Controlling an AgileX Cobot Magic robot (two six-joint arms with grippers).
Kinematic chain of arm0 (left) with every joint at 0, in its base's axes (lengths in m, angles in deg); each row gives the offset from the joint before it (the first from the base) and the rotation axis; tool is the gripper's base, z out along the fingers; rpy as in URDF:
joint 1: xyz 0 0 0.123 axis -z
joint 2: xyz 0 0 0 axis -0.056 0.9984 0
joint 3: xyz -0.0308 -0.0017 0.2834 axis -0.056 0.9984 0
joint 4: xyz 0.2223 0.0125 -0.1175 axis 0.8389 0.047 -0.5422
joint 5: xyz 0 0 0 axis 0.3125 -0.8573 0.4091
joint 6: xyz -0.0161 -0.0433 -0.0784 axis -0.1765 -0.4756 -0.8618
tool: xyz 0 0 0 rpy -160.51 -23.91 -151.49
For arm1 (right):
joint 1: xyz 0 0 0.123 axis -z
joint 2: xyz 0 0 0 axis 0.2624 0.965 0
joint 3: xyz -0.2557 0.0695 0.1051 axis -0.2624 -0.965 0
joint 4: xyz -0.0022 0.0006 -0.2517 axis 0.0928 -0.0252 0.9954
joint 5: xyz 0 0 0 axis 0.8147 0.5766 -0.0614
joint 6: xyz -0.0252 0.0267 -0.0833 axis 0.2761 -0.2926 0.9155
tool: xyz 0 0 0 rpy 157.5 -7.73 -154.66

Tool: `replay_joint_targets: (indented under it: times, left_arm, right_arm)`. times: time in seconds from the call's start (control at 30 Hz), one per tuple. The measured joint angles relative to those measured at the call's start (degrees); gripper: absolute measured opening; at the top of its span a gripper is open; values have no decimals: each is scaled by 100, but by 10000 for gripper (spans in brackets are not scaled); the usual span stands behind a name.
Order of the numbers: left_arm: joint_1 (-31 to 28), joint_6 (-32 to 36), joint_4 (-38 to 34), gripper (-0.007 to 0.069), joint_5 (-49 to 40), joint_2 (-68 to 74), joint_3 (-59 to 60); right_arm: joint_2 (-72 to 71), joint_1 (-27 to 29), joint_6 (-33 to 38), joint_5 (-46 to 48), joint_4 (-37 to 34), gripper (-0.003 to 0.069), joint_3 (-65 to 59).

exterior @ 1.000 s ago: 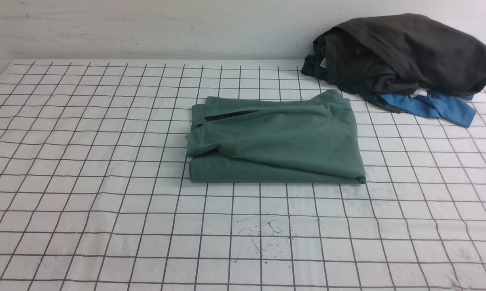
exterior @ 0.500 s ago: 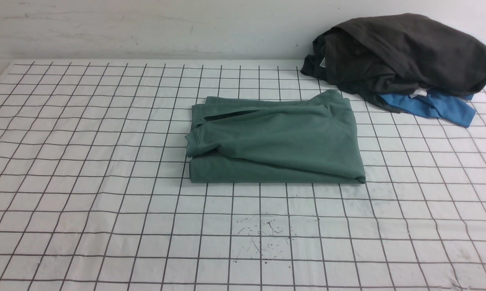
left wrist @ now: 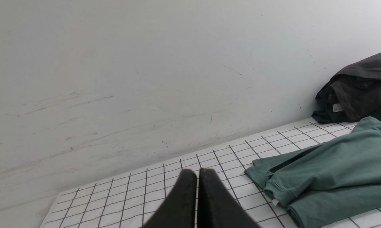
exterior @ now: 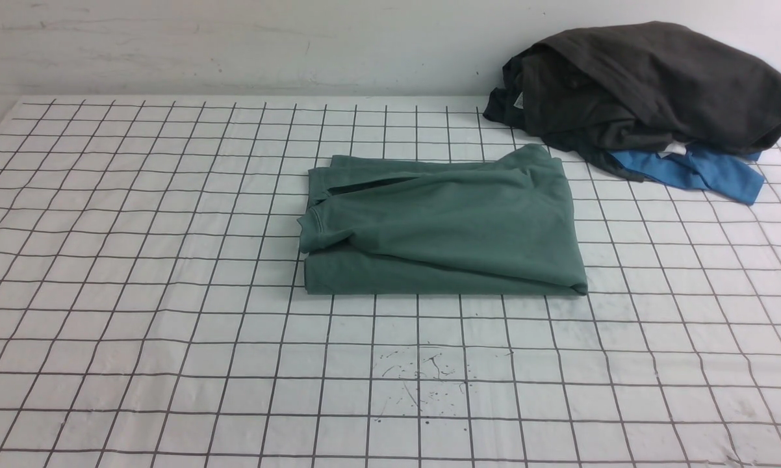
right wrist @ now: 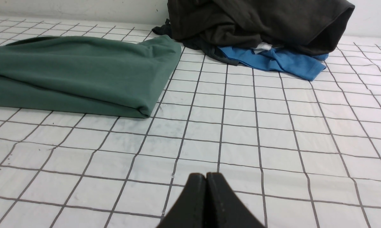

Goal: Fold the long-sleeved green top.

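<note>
Open bench before and left of the green top, dark clothes blocking the far right corner

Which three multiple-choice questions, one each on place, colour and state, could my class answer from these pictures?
1. Where is the dark charcoal cloth garment?
A) far right
B) near left

2. What colour is the cloth poking out beneath it?
A) red
B) bright blue

3. How does the green cotton top lie?
A) spread flat
B) folded over

1 A: the charcoal garment is heaped at the far right.
2 B: the blue cloth shows below the heap.
3 B: the green top lies in overlapping layers, neither gripper holding it.
</note>
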Motion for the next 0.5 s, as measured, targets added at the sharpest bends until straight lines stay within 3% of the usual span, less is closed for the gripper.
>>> replay_joint_targets:
  times: [0.23, 0.33, 0.5]
  left_arm:
    - [0, -27, 0, -7, 77, -84, 477]
    - [0, -632, 164, -7, -56, -227, 1090]
    - [-40, -2472, 1257, -7, -1434, -332, 1170]
  right_arm:
    - [0, 0, -2, 0, 0, -14, 0]
    - [0, 0, -2, 0, 6, -14, 0]
    - [0, 0, -2, 0, 17, -14, 0]
